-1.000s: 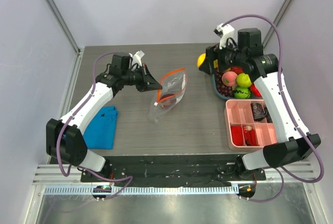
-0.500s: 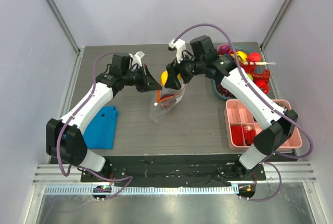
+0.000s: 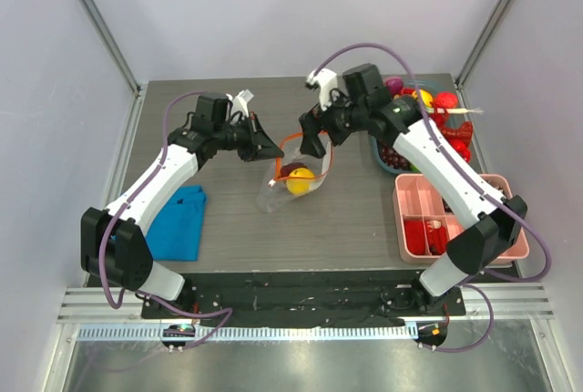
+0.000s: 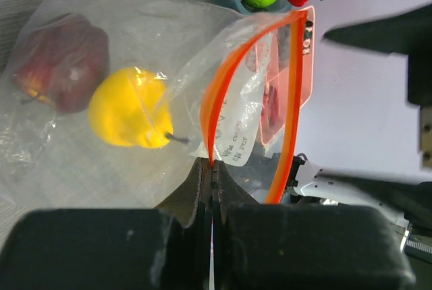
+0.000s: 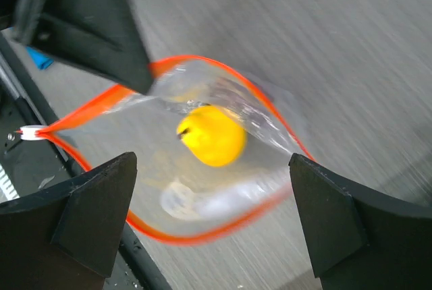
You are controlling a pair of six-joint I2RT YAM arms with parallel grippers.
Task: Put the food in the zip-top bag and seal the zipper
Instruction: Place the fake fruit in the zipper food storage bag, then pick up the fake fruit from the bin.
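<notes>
The clear zip-top bag (image 3: 278, 193) lies mid-table with its mouth held open. Its orange-red zipper (image 3: 310, 139) forms a loop, also seen in the left wrist view (image 4: 217, 98) and the right wrist view (image 5: 101, 104). My left gripper (image 3: 273, 148) is shut on the near zipper edge (image 4: 212, 166). A yellow toy fruit (image 3: 301, 180) and a dark red apple (image 3: 290, 170) lie inside the bag (image 4: 128, 108). My right gripper (image 3: 316, 137) is open and empty just above the bag's mouth (image 5: 210, 162), with the yellow fruit (image 5: 211, 135) below it.
A dark bowl (image 3: 393, 169) of more toy food (image 3: 444, 100) stands at the back right. A pink compartment tray (image 3: 410, 193) sits in front of it. A folded blue cloth (image 3: 178, 223) lies at the left, under my left arm.
My right gripper carried the yellow fruit from the bowl to the bag's mouth and let it go. The fruit now lies inside the bag. My left gripper held still.
</notes>
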